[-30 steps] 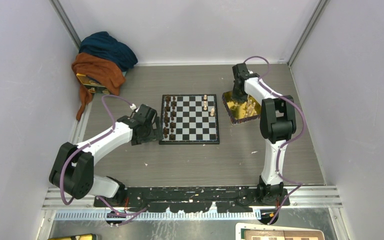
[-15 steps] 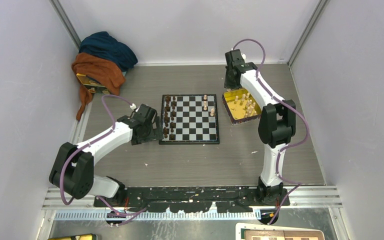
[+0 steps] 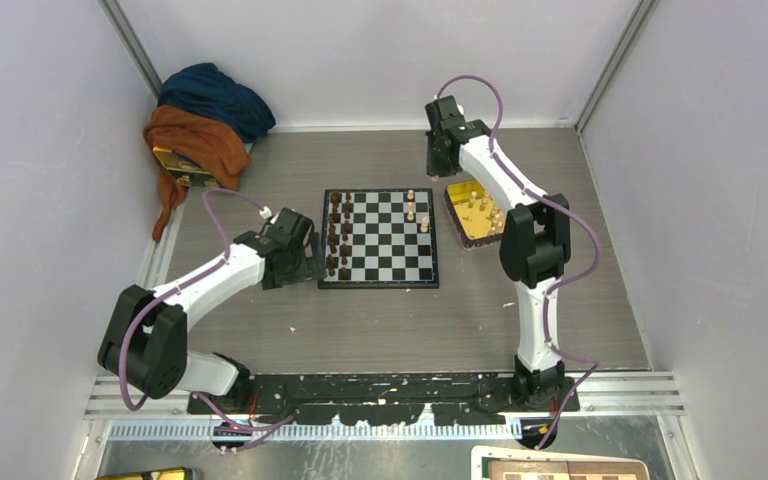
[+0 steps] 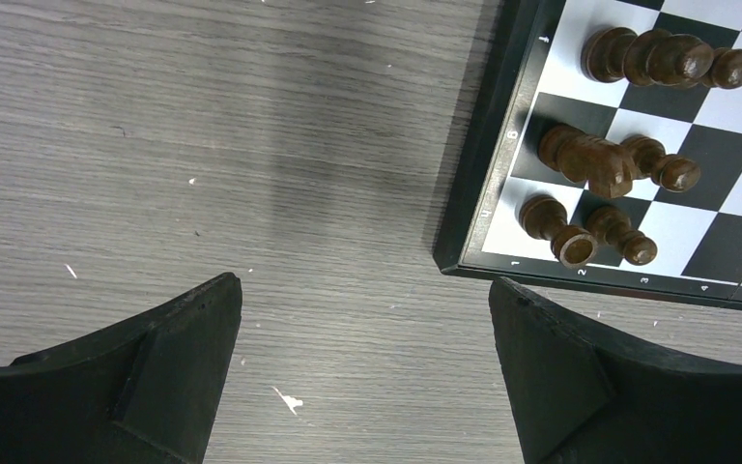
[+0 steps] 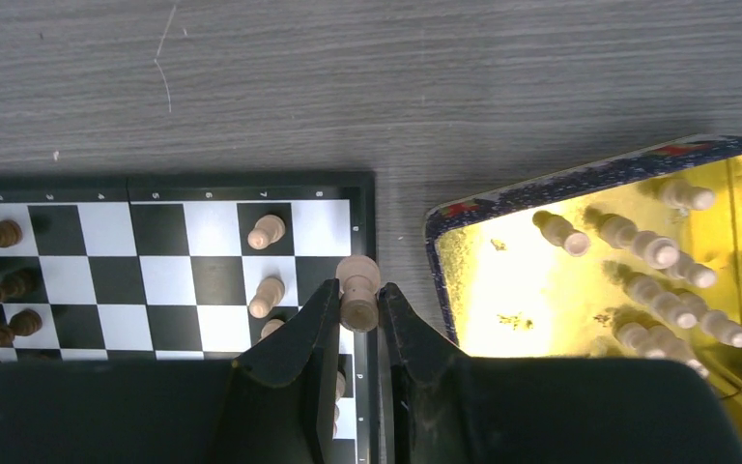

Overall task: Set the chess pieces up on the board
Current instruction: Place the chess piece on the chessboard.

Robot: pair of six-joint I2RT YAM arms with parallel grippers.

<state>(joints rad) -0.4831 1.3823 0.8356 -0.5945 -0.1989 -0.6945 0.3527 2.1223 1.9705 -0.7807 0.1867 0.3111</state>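
Carry the light-tan chess piece [image 5: 357, 280], pinched between the fingers of the right gripper [image 5: 359, 307] and hanging over the right border of the board [image 5: 251, 182] just beside the yellow tray [image 5: 541, 188], inward until centred on a free square, clear of the tan pieces [image 5: 267, 232] already standing there. Lower straight down, base flat, part the fingers only after touchdown, then lift vertically to avoid tipping neighbours. Leave the left gripper [image 4: 365, 367], spread wide and empty, over the table [image 4: 203, 145] beside the dark pieces [image 4: 599, 164].
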